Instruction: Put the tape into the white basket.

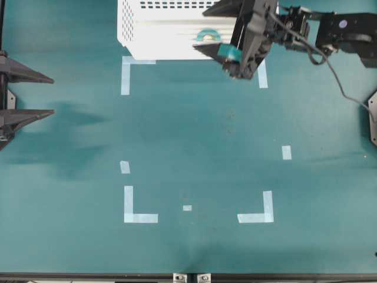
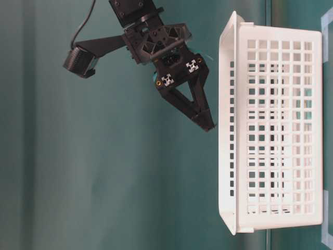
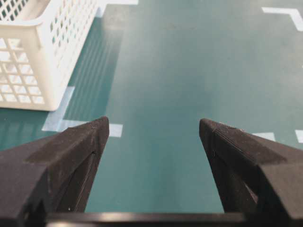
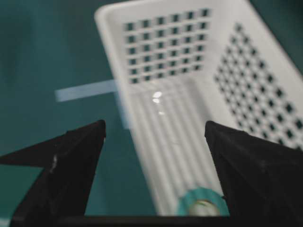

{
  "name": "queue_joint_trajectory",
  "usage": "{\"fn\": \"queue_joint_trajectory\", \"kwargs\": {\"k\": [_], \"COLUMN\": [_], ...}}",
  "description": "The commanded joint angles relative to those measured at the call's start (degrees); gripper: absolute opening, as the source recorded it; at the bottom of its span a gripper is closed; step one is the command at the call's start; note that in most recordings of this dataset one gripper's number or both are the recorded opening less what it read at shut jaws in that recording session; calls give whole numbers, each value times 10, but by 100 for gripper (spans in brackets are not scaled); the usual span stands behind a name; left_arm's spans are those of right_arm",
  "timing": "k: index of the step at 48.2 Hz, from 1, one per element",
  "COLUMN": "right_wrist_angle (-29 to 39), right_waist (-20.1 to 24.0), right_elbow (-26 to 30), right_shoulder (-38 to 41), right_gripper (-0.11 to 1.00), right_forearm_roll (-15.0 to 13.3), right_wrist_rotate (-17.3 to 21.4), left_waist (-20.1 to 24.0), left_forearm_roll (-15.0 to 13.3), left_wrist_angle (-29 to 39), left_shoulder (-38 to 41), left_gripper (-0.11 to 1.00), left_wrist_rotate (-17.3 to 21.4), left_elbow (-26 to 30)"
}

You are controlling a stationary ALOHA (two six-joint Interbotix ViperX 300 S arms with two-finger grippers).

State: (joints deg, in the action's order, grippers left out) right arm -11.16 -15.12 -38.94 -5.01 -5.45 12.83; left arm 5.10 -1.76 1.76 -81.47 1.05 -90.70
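Observation:
The turquoise tape (image 1: 208,36) lies inside the white basket (image 1: 154,28) near the middle of its length, on the ribbed bottom. In the right wrist view the tape (image 4: 201,207) shows low between the fingers, nearer the right one and touching neither. My right gripper (image 1: 200,29) hangs open over the right half of the basket (image 4: 175,52), and from table level it (image 2: 208,125) stands beside the basket's perforated wall (image 2: 270,130). Far from the basket, my left gripper (image 1: 53,95) rests open at the table's left edge, holding nothing (image 3: 154,125).
Pale-blue L-shaped corner marks (image 1: 131,211) (image 1: 263,213) and short strips (image 1: 286,152) (image 1: 125,167) lie flat on the teal table. The right arm's cable (image 1: 330,65) loops over the table's right side. The basket's corner (image 3: 42,56) shows at the left wrist view's upper left.

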Motion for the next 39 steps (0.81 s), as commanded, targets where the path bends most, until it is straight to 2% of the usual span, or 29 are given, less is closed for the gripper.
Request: {"fn": "queue_joint_trajectory", "kwargs": {"k": [1,18,39], "right_wrist_angle": [-9,-11,-69], "right_waist": [20,91,151], "right_elbow": [8,8,-15], "right_shoulder": [-15,-27,-31], "right_gripper": [90,90,90], "right_forearm_roll": [-4,-18,-21], "right_wrist_rotate": [-1,0,0], "left_waist": [3,3,3], "left_forearm_roll": [2,2,1], "left_wrist_angle": [-11,-13,-14], "left_shoulder": [4,4,4], "left_gripper": [88,88,88], "left_wrist_rotate": [1,1,1], "left_elbow": [3,2,2]}}
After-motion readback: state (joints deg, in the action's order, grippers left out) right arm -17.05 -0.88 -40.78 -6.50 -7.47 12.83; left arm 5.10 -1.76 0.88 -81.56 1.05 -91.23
